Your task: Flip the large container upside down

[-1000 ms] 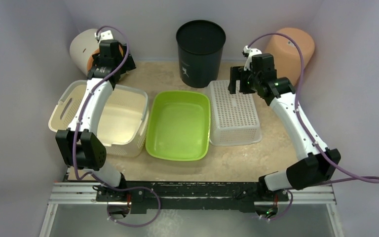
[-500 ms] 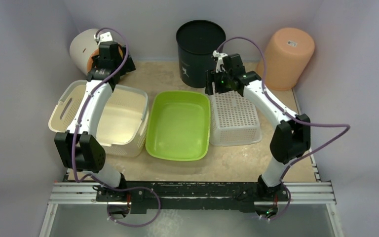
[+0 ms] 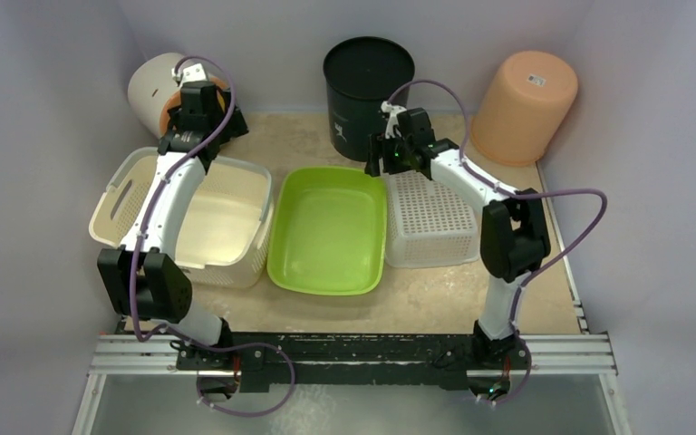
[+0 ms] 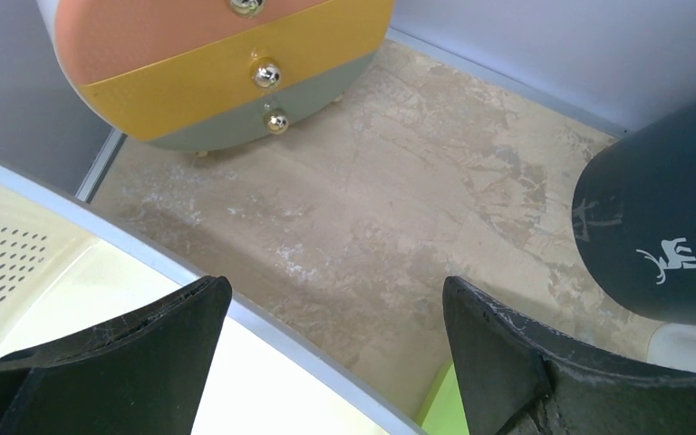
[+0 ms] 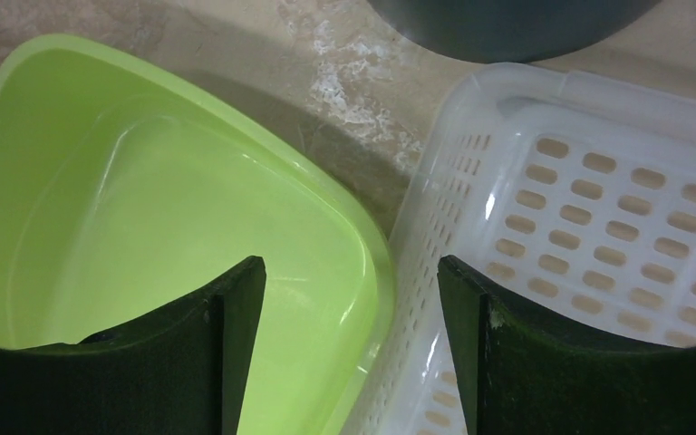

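The large cream-beige rectangular plastic basket stands mouth-up at the 9 o'clock side of the tabletop. It is touching or just beside the lime-green rectangular plastic tub at its 3 o'clock. The left pincer hangs over the basket's 12 o'clock rim, jaws spread wide and holding nothing; the rim runs slantwise beneath them. The right pincer hovers well apart from the basket, jaws apart and empty, above the seam where the tub meets the white perforated plastic basket.

The cream basket looks like thin moulded plastic: probably light, fairly stiff at the rim, springy in the walls, and smooth enough to slip. Nothing lies inside, so nothing should spill. The 12 o'clock rim seems the likeliest hold, with the wall pinched between the fingers; the cut-out handle at its 9 o'clock end is another. Lifting one edge would probably pivot it over, though the tub alongside leaves little room at 3 o'clock.
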Controlling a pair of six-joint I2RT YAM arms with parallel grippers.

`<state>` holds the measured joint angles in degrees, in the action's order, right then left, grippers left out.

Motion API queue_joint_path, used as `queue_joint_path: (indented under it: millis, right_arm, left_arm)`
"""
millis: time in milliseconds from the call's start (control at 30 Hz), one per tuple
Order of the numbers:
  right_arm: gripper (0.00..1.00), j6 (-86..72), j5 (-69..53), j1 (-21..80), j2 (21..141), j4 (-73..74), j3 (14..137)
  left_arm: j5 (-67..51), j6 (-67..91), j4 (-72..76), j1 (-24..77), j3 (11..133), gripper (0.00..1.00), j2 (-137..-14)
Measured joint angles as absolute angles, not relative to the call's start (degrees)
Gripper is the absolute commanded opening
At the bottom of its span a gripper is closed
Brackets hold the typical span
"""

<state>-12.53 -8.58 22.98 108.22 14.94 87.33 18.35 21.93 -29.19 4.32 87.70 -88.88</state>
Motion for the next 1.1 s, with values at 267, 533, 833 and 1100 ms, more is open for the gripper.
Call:
queue_joint_path:
  millis: [267,533,833,1100]
  right_arm:
    - [0.77,-14.22,-10.17,23.62,110.63,12.73,85.56]
    - [0.77,-18.15,-5.65,18.41,106.76,12.27,75.42]
    - [0.78,-15.99,0.58,7.49,98.8,14.13,67.75]
    - [0.8,-13.04,3.55,5.04,93.56,15.14,64.16]
  left_arm:
    - [18.5,21.93,-29.26,4.32,86.74,0.89,-88.47]
    - [19.16,21.82,-29.3,4.32,86.59,0.89,-88.27]
    - [19.4,21.82,-29.3,4.32,86.46,0.89,-87.94]
    - [19.38,21.82,-29.3,4.32,86.35,0.89,-87.94]
